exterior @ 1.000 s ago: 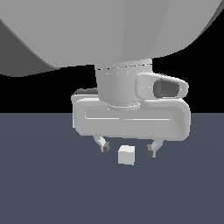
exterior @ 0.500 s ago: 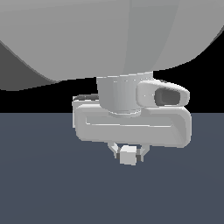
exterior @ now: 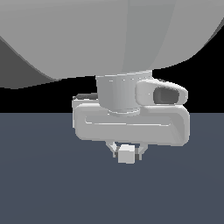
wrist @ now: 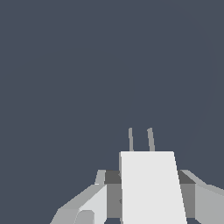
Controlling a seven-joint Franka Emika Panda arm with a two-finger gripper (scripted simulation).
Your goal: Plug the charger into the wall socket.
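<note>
The charger point(exterior: 127, 154) is a small pale grey-white cube. My gripper point(exterior: 127, 151) is shut on it, a finger on each side, under the white hand in the middle of the exterior view. In the wrist view the charger point(wrist: 151, 186) fills the space between my fingers point(wrist: 112, 192), and two thin grey prongs point(wrist: 140, 140) stick out of its far face. The wall socket is mostly hidden behind the hand in the exterior view and out of view in the wrist view.
A dark blue-grey floor point(exterior: 43, 183) lies under the gripper. The arm's large pale body point(exterior: 109, 35) fills the upper part of the exterior view. The wrist view shows only plain dark blue-grey surface point(wrist: 87, 65) beyond the charger.
The gripper was open around the charger a second ago. It has since closed on the cube and risen a little with it.
</note>
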